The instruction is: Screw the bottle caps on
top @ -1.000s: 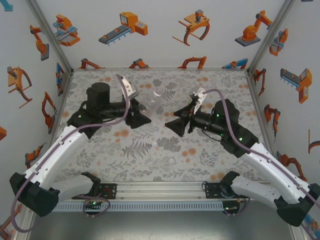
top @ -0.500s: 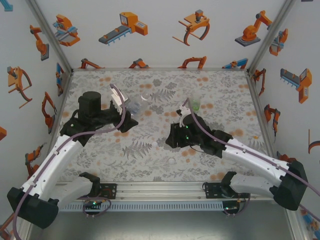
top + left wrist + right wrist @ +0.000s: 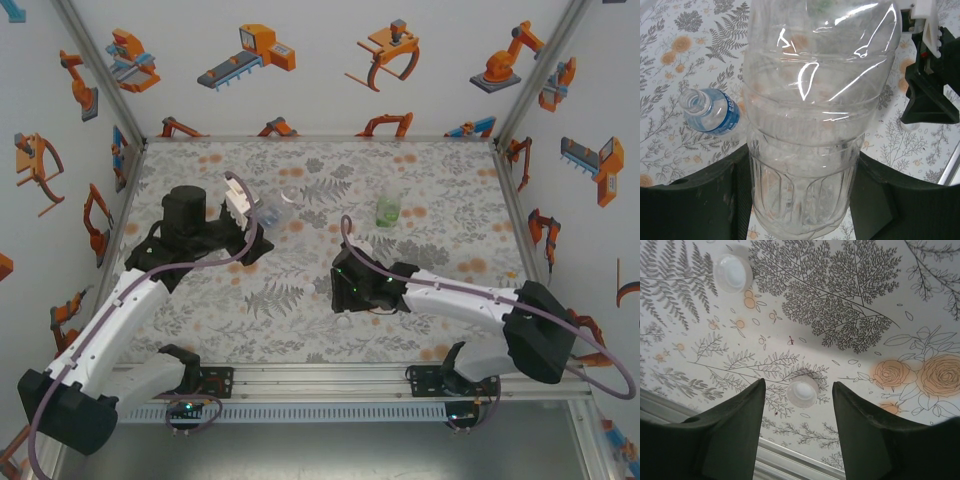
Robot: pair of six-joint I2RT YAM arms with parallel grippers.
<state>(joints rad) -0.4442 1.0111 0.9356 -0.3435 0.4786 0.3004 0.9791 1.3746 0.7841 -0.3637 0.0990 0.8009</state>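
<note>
Hovering low over the near bench (image 3: pixel 250 305), your right pincer (image 3: pixel 799 386) stands with jaws apart astride one bottle cap (image 3: pixel 802 392), not yet gripping it; a second cap (image 3: pixel 732 273) lies well apart. The step in hand appears to be cap pickup: close squarely, then carry the cap to the colourless bottle (image 3: pixel 815 100), clamped in your left pincer (image 3: pixel 802 200). Farther off, a blue-labelled bottle (image 3: pixel 707 112) stands uncapped and a green-tinted bottle (image 3: pixel 388 208) stands upright; neither seems to block the path.

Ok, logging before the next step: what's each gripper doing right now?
Left gripper: closed on the clear bottle.
Right gripper: open, empty, poised over a cap.
</note>
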